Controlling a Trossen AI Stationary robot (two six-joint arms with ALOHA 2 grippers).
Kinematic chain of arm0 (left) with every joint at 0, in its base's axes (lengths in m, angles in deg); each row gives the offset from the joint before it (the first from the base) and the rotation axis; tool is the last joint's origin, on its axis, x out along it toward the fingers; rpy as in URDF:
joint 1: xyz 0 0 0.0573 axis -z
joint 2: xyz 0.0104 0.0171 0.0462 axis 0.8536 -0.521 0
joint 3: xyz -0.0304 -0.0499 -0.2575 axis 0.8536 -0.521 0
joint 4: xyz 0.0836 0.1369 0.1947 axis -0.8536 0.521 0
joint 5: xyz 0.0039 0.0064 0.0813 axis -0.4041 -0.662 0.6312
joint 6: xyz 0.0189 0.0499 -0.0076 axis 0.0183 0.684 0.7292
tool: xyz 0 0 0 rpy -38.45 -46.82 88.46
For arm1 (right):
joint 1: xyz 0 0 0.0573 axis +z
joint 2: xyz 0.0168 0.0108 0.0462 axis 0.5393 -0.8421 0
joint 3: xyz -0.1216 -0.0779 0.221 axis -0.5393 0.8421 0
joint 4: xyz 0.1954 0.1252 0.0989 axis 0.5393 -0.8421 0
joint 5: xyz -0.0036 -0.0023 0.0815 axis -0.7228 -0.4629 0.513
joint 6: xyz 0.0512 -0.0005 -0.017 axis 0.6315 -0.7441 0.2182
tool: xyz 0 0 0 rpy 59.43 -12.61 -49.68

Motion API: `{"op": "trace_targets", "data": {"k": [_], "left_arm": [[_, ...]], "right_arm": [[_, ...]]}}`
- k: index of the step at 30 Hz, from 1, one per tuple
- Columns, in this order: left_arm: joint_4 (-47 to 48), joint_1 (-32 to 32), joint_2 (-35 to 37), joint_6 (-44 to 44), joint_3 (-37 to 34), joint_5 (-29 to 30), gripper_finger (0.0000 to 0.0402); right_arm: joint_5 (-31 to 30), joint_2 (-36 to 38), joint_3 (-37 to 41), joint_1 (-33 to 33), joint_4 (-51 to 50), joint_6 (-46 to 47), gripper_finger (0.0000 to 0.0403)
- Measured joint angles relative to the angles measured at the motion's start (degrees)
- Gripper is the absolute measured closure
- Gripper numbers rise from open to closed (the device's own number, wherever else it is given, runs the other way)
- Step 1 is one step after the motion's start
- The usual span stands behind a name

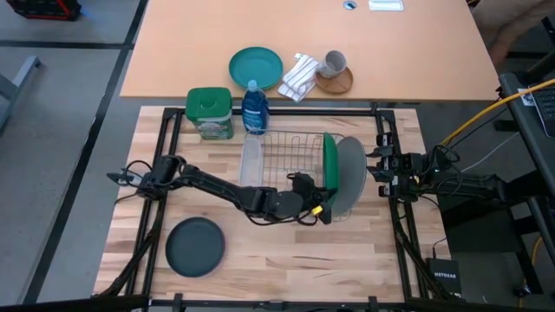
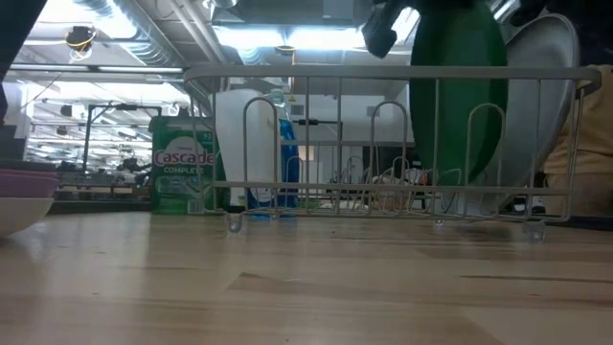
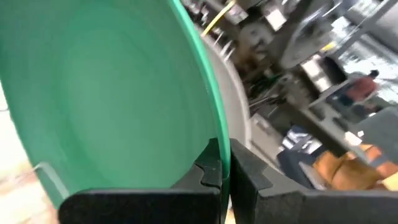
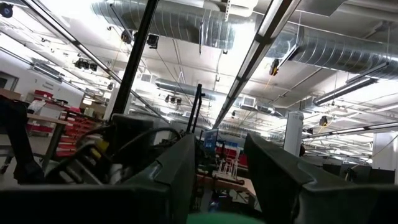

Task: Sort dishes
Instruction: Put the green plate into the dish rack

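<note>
A wire dish rack [image 1: 286, 160] stands mid-table. A green plate [image 1: 329, 169] stands on edge in the rack's right end, its lower rim among the wires [image 2: 450, 187]. A light grey plate [image 1: 351, 173] stands on edge just to the right of it. A dark grey plate [image 1: 195, 247] lies flat on the table at the near left. My left gripper [image 1: 316, 209] is shut on the green plate at its near side. My right gripper [image 1: 380, 170] is open and empty to the right of the rack. Pink and white dishes [image 2: 24, 192] show at the low view's left edge. My left gripper pinches the green plate's rim [image 3: 217, 152] between its two fingers, one finger on each face, at the plate's near upper edge [image 2: 414, 38]. The fingers come from the table's near left side. The plate stands upright on edge, its lower rim in the rack.
On the far table are a teal plate [image 1: 256, 66], a mug on a wooden coaster [image 1: 335, 69] and a folded towel [image 1: 299, 76]. A green-lidded tub [image 1: 210, 113] and a blue bottle [image 1: 254, 108] stand behind the rack, and a clear container [image 1: 251, 156] is at its left end.
</note>
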Motion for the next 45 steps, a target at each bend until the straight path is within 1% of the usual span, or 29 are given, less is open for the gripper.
{"op": "trace_targets", "data": {"k": [4, 7, 13, 19, 27, 30, 34, 38, 45], "left_arm": [[7.5, -0.7, 0.0, -6.3, 0.0, -0.4, 0.0401], [10.7, -1.2, 0.2, -8.5, 0.2, -0.2, 0.0401], [11.6, -2.1, 0.2, -6.7, 0.2, 0.2, 0.0386], [12.1, -2.3, 0.1, -5.5, 0.1, 0.2, 0.0357], [10.5, -2.3, 0.0, -3.3, 0.0, 0.4, 0.0291], [7.7, -2.3, 0.0, -1.2, 0.0, 0.2, 0.0273], [3.7, -2.3, 0.0, 3.1, -0.1, -3.1, 0.0258], [1.6, -2.3, 0.0, 5.1, -0.1, -3.7, 0.0247], [2.7, -2.6, 0.0, 5.5, -0.1, -5.0, 0.0238]], "right_arm": [[0.0, 0.0, 0.0, 0.0, 0.0, 0.0, 0.0256], [0.0, 0.0, 0.0, 0.0, 0.0, 0.0, 0.0256], [0.0, 0.0, 0.0, 0.0, -0.1, 0.0, 0.0256], [0.0, 0.0, 0.0, 0.0, -0.2, 0.0, 0.0256], [0.0, 0.0, 0.0, 0.0, -0.2, 0.0, 0.0256], [0.0, 0.0, 0.0, 0.0, -0.5, 0.0, 0.0256], [0.0, 0.0, 0.0, 0.0, -0.5, 0.0, 0.0256], [0.0, 0.0, 0.0, 0.0, -0.4, 0.0, 0.0256], [0.0, 0.0, 0.0, 0.0, -0.4, 0.0, 0.0256]]}}
